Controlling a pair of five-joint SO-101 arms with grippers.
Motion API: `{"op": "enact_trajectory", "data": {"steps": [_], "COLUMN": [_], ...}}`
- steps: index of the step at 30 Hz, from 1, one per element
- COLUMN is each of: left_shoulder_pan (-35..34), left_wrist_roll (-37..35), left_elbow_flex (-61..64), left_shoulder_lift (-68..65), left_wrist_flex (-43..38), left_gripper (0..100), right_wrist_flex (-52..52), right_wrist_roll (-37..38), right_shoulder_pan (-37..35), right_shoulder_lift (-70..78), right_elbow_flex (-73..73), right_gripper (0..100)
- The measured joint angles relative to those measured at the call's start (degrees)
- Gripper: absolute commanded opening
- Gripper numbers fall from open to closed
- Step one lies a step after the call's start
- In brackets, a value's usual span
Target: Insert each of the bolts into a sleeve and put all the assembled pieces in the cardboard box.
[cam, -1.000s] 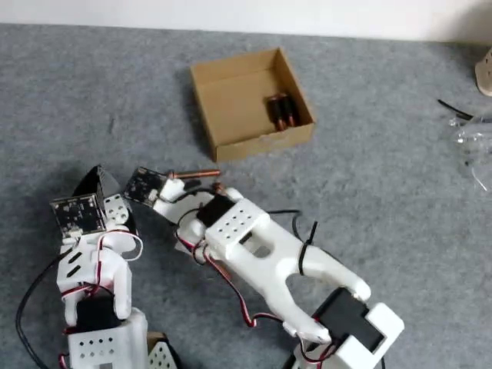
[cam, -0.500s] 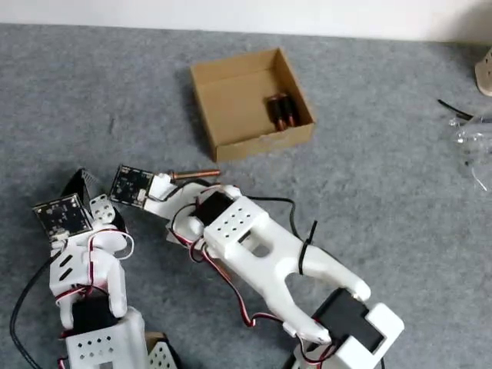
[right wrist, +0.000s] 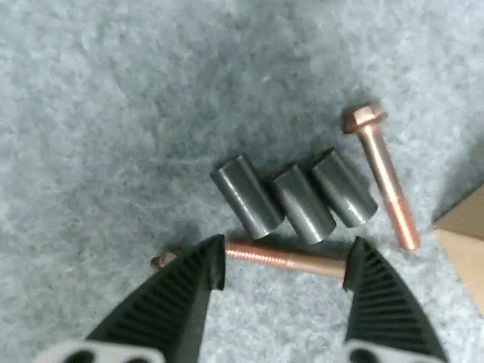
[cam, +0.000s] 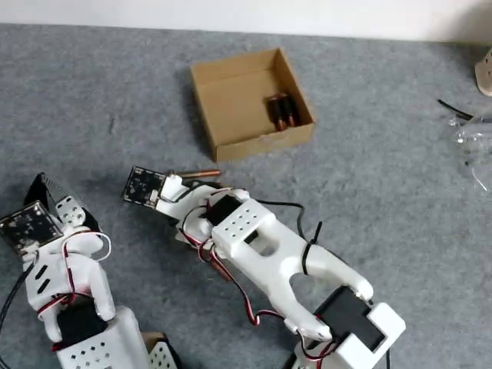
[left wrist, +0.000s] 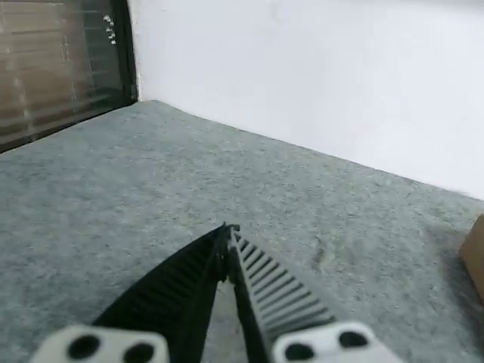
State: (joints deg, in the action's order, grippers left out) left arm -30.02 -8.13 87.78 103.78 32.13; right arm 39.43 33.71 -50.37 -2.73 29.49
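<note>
Right gripper (right wrist: 286,251) jaws spread, straddling loose bolt (right wrist: 306,262) flat on carpet (right wrist: 91,91), lined up for pinch. Three empty sleeves (right wrist: 302,203) side by side just beyond, second bolt (right wrist: 382,175) beside them. Left gripper (left wrist: 227,236) clenched, empty, off aside, likely giving room. Assembled pieces (cam: 281,111) already in cardboard box (cam: 261,143).

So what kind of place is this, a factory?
More likely a small lab or hobby bench: two small white robot arms on a grey felt-covered table, with loose bolts, sleeves and a cardboard box.
</note>
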Motion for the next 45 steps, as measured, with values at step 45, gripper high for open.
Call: {"op": "enact_trajectory", "data": {"steps": [45], "left_shoulder_pan": [-5.54], "left_wrist_roll": [-3.43], "left_elbow_flex": [-0.44], "left_shoulder_lift": [0.00], "left_wrist_flex": [0.35], "left_gripper": [1], "right_wrist_flex": [3.25], "right_wrist_roll": [4.92], "right_shoulder_pan": [-1.58], "right_shoulder_lift": [22.24], "right_elbow_flex": [-16.88], "right_gripper": [23.5]}}
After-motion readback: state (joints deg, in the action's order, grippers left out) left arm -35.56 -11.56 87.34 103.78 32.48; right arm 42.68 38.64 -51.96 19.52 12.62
